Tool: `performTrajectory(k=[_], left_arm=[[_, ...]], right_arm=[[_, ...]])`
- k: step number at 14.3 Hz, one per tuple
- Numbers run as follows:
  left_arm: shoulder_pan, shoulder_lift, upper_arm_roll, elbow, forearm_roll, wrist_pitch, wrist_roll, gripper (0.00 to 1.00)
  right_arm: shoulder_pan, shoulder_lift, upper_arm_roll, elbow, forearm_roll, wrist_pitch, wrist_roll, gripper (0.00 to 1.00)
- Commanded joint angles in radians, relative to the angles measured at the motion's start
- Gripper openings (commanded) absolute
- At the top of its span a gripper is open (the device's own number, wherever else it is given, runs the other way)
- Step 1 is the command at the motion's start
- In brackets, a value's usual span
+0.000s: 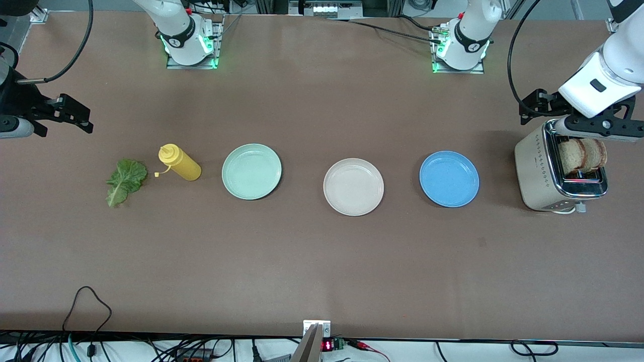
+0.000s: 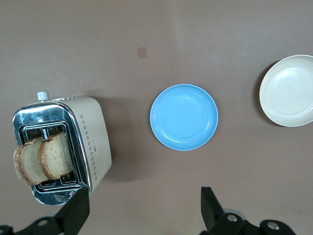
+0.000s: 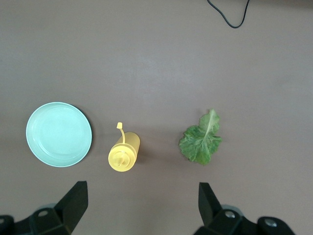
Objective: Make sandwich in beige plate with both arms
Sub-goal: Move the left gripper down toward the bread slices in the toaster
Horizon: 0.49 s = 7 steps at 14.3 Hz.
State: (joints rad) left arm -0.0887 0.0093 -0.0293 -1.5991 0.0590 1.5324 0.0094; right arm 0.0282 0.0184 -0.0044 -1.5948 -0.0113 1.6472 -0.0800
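Observation:
The beige plate (image 1: 353, 186) (image 2: 288, 90) lies bare in the middle of the table, between a mint-green plate and a blue one. Two bread slices (image 1: 583, 155) (image 2: 41, 159) stand upright in the toaster (image 1: 541, 171) (image 2: 90, 142) at the left arm's end. A green lettuce leaf (image 1: 125, 181) (image 3: 201, 142) lies flat at the right arm's end. My left gripper (image 1: 601, 131) (image 2: 144, 196) hangs open over the toaster, holding nothing. My right gripper (image 1: 20, 125) (image 3: 142, 188) hovers open and empty above the table near the lettuce.
A yellow squeeze bottle (image 1: 180, 162) (image 3: 123, 152) stands between the lettuce and the mint-green plate (image 1: 251, 171) (image 3: 58, 133). The blue plate (image 1: 449, 179) (image 2: 184, 116) lies between the beige plate and the toaster. A black cable (image 1: 85, 301) loops at the table's near edge.

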Motion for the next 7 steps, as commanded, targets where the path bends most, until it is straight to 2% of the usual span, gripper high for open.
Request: performTrajectory(k=[1, 7], left_arm=[[0.004, 0.015, 0.003, 0.033, -0.007, -0.015, 0.02, 1.0], [0.003, 0.017, 0.006, 0.031, -0.008, -0.018, 0.015, 1.0]], right_arm=[[-0.005, 0.009, 0.003, 0.023, -0.009, -0.009, 0.0, 1.0], [-0.005, 0.009, 0.003, 0.023, -0.009, -0.007, 0.0, 1.0]])
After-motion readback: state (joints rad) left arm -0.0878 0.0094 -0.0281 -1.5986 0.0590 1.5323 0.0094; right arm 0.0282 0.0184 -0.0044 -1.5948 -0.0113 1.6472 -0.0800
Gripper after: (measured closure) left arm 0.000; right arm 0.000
